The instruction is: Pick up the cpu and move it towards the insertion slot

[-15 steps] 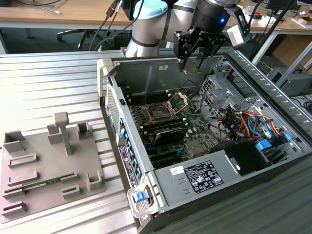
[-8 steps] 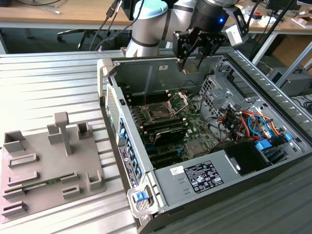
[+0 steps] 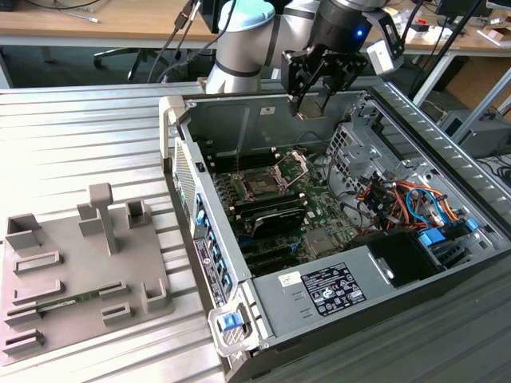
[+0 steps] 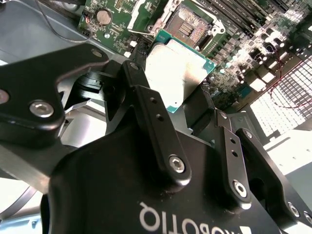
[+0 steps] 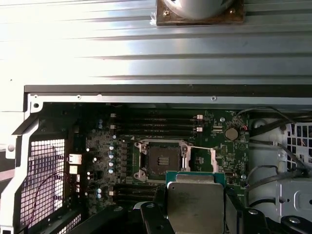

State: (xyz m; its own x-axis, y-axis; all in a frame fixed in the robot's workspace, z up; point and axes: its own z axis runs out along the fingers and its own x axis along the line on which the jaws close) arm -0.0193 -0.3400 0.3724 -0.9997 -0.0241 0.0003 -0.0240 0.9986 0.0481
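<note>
On the exterior view's left, a grey tray [image 3: 80, 271] is seen lying on the ribbed bench [image 3: 72, 144]. Further right, the open computer case [image 3: 335, 239] is seen, with the insertion slot [image 3: 261, 185] exposed on the motherboard, its retaining plate raised. Above it, the claw [image 3: 313, 100] is held closed on the cpu [image 5: 195, 204], gripped by its edges, well clear of the socket. The carrying step is judged underway; lowering would call for careful alignment. Print is left unread.
</note>
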